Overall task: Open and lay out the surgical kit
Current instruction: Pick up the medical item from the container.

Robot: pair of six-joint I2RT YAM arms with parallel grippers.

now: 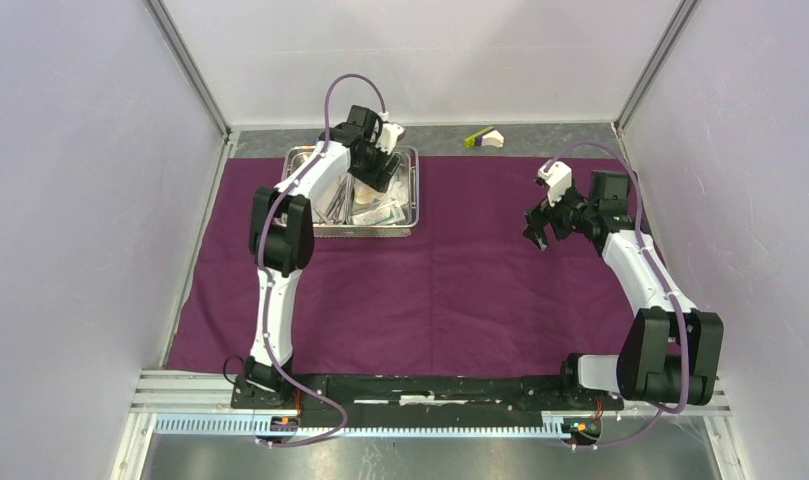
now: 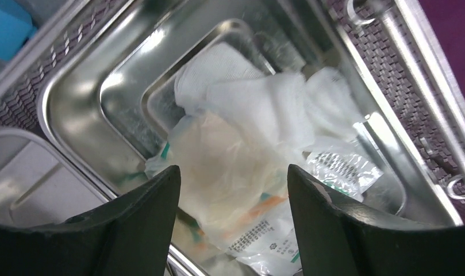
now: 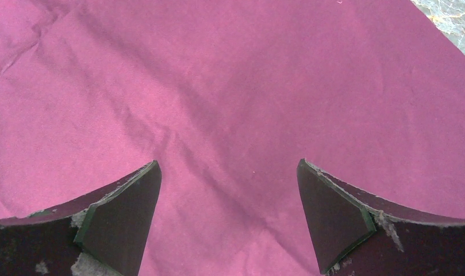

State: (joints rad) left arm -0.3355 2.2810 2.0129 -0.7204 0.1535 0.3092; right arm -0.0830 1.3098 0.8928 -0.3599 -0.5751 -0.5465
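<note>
My left hand (image 1: pixel 384 168) (image 2: pixel 233 172) hangs over the steel tray (image 1: pixel 413 195) (image 2: pixel 66 86), fingers spread apart with nothing clamped between them; the tray sits on the far left part of the purple cloth (image 1: pixel 460 290) (image 3: pixel 247 86), which lies flat over most of the surface.

From my left wrist I look straight down into one compartment; the white gauze (image 2: pixel 258 103) lies bunched toward its far side, overlapping a translucent wrapper (image 2: pixel 218 167) directly under the gap between my fingers; a small clear packet (image 2: pixel 340 168) rests just beside the gauze against the compartment's right wall; a white packet (image 2: pixel 263 238) with printed text lies nearest me, partly under the wrapper; the neighbouring compartment shows only as a corner at the lower left. From above, slim metal instruments (image 1: pixel 336 200) lie in the left half of the tray; I cannot tell tweezers from forceps there.

My right hand (image 1: pixel 540 230) (image 3: pixel 229 167) is held above the right part of the cloth, well apart from the tray, fingers wide and gripping nothing; beneath it only lightly creased fabric.

A yellow-green and white piece (image 1: pixel 483 138) lies on the bare surface past the cloth's far edge; a blue block (image 2: pixel 6 29) sits outside the tray at the corner of my left wrist view.
</note>
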